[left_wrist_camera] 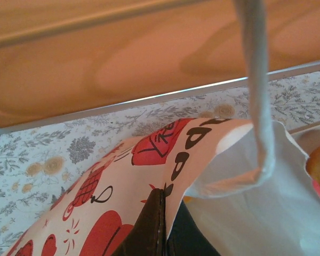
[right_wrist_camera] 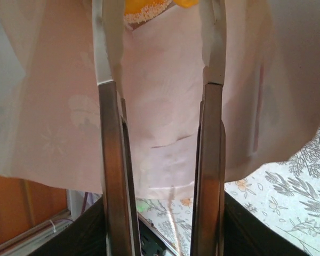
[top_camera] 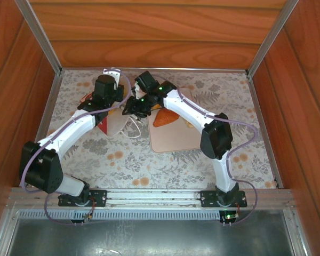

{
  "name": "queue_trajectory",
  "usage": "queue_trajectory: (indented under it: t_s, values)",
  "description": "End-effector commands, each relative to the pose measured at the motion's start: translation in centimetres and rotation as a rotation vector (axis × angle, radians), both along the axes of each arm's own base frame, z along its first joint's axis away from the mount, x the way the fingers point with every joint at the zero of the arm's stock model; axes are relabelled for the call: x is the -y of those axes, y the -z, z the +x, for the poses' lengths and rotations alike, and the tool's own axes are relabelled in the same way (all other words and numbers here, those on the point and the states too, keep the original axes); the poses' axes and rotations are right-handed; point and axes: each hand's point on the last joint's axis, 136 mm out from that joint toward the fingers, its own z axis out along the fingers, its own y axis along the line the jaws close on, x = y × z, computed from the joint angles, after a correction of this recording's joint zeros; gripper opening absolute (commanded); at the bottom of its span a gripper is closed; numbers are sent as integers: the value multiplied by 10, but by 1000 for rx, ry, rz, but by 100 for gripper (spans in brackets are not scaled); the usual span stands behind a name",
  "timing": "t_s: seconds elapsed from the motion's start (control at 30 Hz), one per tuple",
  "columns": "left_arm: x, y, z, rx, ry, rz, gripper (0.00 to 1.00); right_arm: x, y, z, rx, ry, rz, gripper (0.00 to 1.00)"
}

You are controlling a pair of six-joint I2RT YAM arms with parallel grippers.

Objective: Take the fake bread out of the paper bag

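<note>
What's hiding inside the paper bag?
Inside the paper bag, the right fingers reach in, and one yellow-orange fake bread piece peeks out at their tips. The bag's white paper covers anything deeper, so I cannot tell whether more is left.

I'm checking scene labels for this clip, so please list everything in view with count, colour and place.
paper bag: one, white with red marks, far left of the table
cord handle: one, white, rising from the bag's mouth
fake bread: at least two pieces, orange-gold; one on the tray, another inside the bag
tray: one, beige, flat, mid-table
table: one, grey floral cover with orange flowers
wooden walls: brown, around the table
arms: two, white with black joints; left, right
left jaws: dark, shut on the bag's rim
right jaws: grey, open, inside the bag
</note>
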Motion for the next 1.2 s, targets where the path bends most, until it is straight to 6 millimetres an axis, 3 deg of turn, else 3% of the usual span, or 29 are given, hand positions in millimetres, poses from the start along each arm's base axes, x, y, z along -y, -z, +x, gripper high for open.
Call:
queue_trajectory:
  t_s: [0.0,0.5,0.8,1.0,1.17]
  values:
    - [1,-17,8,43,-8,-53,0,-7,-2,4,8,1,-11,53]
    - [9,0,10,0,13,-86,0,-20,6,17,-6,27,-2,54]
    - [9,17,20,-34,-20,-78,0,-8,-2,14,24,45,-22,52]
    - [10,15,23,-31,-25,-85,0,-1,-9,13,47,68,-19,52]
    - [14,9,23,-24,-6,-104,0,-11,1,17,22,56,-8,52]
